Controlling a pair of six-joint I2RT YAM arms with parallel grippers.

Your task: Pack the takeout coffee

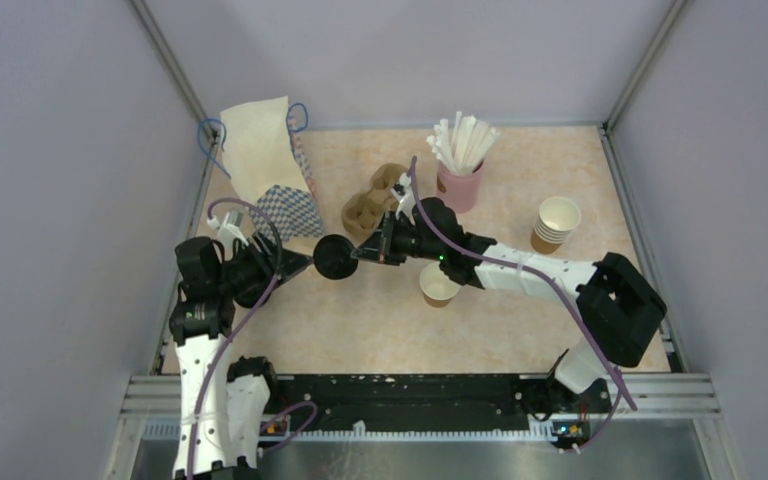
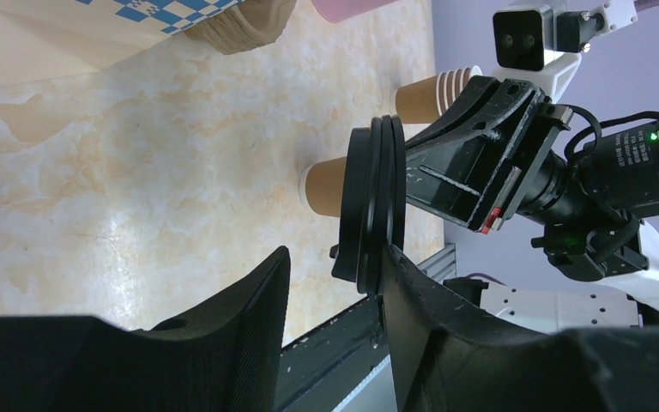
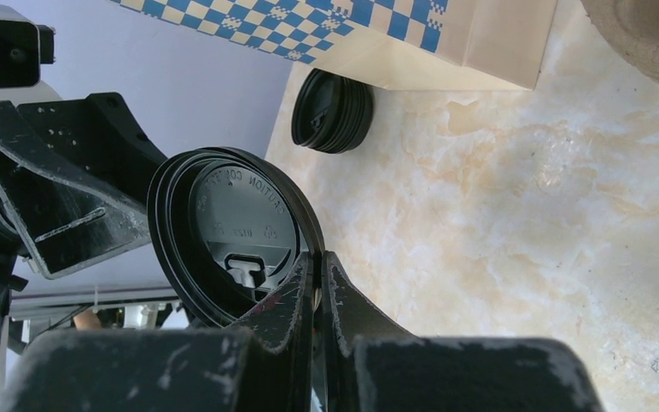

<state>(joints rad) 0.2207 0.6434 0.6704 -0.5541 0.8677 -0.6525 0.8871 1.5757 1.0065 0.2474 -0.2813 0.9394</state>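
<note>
The right gripper (image 3: 317, 264) is clamped on the rim of the black lid (image 3: 238, 225), which is held on edge. The left gripper (image 2: 333, 257) is positioned opposite with its jaws apart, and the lid's rim appears to rest against one finger. The brown paper cup (image 1: 439, 285) is seen uncovered on the table (image 1: 360, 330), near the right gripper.
</note>
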